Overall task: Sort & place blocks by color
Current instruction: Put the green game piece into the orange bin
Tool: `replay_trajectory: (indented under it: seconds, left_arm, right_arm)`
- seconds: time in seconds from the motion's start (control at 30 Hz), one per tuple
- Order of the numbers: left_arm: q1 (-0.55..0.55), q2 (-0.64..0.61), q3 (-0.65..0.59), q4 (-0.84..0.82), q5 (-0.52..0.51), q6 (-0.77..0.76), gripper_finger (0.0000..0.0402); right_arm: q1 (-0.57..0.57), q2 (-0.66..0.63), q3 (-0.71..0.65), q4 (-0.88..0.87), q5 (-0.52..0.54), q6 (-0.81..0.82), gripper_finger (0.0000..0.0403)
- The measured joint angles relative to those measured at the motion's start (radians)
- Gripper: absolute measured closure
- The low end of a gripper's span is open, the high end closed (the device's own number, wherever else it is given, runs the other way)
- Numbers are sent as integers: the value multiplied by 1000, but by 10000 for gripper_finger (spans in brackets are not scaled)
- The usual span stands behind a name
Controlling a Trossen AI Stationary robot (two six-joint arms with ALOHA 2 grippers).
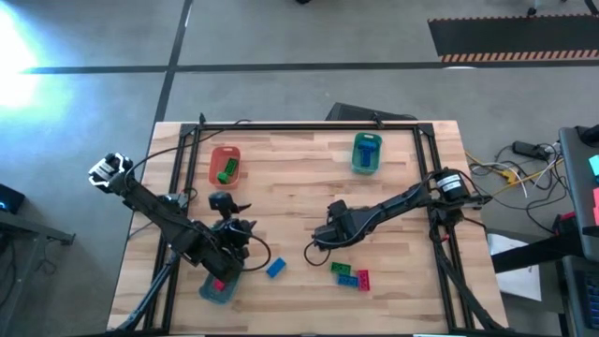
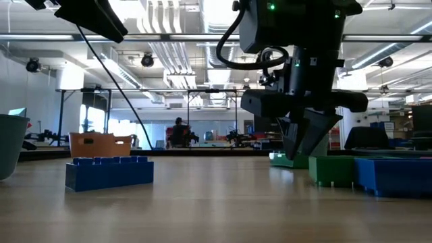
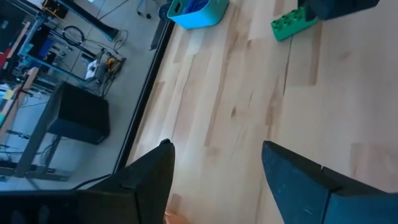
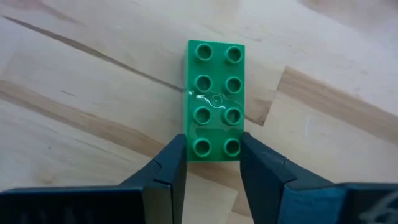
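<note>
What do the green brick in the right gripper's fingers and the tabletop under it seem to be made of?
Green brick: apparently molded plastic, glossy; sharp round studs, uniform color and a light glint on top.
Tabletop: looks like jointed wood planks with a smooth, satin finish; visible grain and seams between light and darker strips.

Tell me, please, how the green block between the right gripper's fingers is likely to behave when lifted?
The green block looks like rigid moulded plastic, so it should stay stiff. It is probably light for its size. The right gripper pinches only one end on smooth sides, so it might pivot or slip; lying flat and boxy, it should not roll.
</note>
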Motion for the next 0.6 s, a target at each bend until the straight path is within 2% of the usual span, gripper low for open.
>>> replay_trajectory:
  seconds: [0.27, 0.6]
  left_arm:
    - [0, 0, -15, 105, 25, 3, 178]
    - [3, -2, -142, 412, 56, 23, 178]
  right_arm:
    - [3, -38, -3, -4, -9, -127, 295]
    - [48, -177, -3, 5, 83, -392, 295]
